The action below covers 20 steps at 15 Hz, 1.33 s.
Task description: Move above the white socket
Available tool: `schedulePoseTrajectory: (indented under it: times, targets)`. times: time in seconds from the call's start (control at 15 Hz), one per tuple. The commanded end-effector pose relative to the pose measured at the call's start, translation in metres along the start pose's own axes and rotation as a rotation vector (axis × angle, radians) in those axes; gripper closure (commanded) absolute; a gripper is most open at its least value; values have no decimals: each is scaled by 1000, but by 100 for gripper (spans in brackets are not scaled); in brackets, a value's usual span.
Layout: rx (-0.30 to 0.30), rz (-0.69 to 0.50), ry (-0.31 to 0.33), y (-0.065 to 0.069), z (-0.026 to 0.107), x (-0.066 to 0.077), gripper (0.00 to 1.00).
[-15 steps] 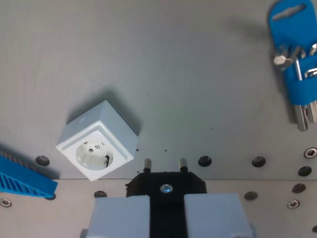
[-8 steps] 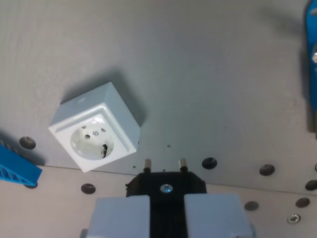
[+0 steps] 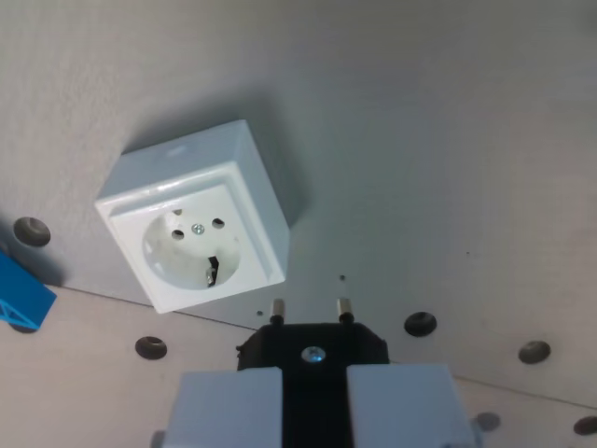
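Note:
A white socket box (image 3: 194, 224) sits on the grey table in the wrist view's left half, its round face with two holes turned toward the camera. My gripper (image 3: 312, 378) is at the bottom middle, shut on a black plug (image 3: 312, 347) whose two metal pins point up the picture. The pins end just below and to the right of the socket's lower right corner, apart from it.
A blue plastic part (image 3: 19, 297) shows at the left edge. Several round holes (image 3: 420, 324) dot the table along the bottom. A seam between table plates runs across the lower part of the picture.
The camera has moved closer to the socket and to the left. The socket now looks larger and nearer the plug pins. The blue tool holder at the right has left the view.

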<state>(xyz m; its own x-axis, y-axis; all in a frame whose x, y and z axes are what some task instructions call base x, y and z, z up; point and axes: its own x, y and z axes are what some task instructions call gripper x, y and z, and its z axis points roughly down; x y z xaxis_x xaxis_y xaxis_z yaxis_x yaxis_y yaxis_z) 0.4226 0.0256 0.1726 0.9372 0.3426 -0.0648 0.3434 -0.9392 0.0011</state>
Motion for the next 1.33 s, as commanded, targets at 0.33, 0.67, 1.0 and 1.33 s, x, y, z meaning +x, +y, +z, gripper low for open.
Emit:
schedulePoseTrajectory:
  times: [0.33,0.67,1.0,1.33]
  targets:
    - [-80,-253,96,-21,27,-16,100]
    - [-82,-283,85,-31,44,-18,100]
    - [-85,-284,87,-39,56,-21,100]
    - [-95,-267,88,-44,61,-24,100]
